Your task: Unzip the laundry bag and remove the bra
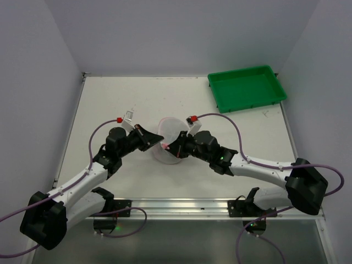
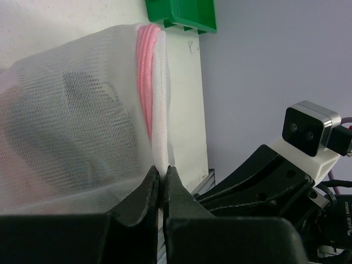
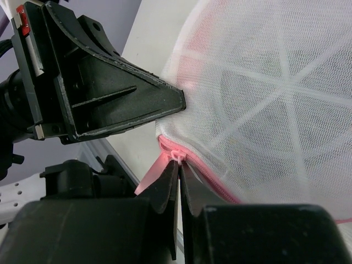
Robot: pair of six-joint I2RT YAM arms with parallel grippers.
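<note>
The laundry bag (image 1: pixel 171 132), a round white mesh pouch with pink zipper trim, stands in the middle of the table between both grippers. My left gripper (image 2: pixel 163 175) is shut on the bag's white edge by the pink zipper (image 2: pixel 146 82). My right gripper (image 3: pixel 180 166) is shut on the small pink zipper pull (image 3: pixel 177 158) at the bag's lower rim (image 3: pixel 209 181). The left gripper's fingers (image 3: pixel 137 104) show beside the bag in the right wrist view. A faint pink shade shows through the mesh (image 2: pixel 16 159); the bra itself cannot be made out.
A green tray (image 1: pixel 246 87) sits at the far right corner and shows at the top of the left wrist view (image 2: pixel 181 14). A metal rail (image 1: pixel 181 208) runs along the near edge between the arm bases. White walls close in the table.
</note>
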